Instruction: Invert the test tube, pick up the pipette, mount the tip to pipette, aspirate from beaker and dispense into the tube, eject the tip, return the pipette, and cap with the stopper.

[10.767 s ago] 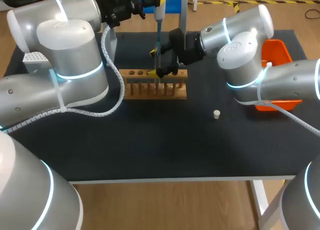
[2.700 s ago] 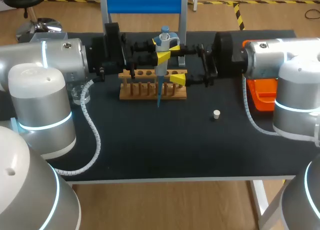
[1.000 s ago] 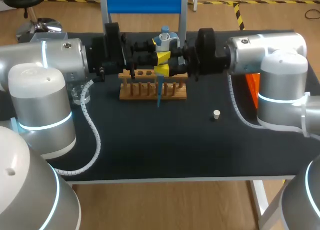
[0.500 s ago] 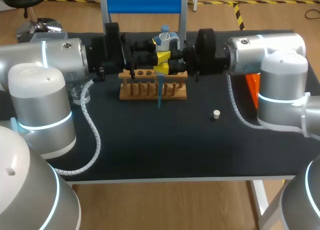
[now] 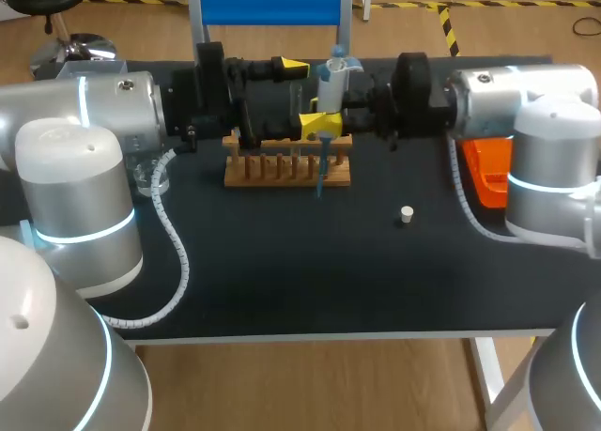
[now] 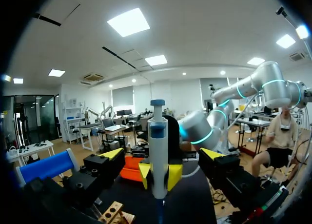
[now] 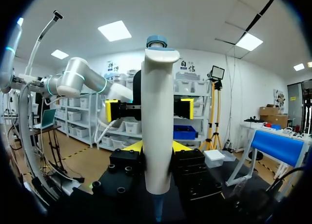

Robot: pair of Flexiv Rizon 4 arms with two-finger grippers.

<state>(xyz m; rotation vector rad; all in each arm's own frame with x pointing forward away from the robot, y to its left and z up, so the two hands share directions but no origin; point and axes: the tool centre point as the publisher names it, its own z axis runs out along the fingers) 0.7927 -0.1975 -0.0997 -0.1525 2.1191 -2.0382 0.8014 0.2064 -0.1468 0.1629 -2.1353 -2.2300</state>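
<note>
Head view — pipette (image 5: 330,80) near rack (image 5: 272,168) end

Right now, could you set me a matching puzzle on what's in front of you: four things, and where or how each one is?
1. pipette
2. stopper
3. left gripper
4. orange bin

A. open, holding nothing
B. alone on the dark table
C. partly hidden by the right arm
D. upright, clamped in the right gripper

Pairs: 1-D, 2-B, 3-A, 4-C.
</note>
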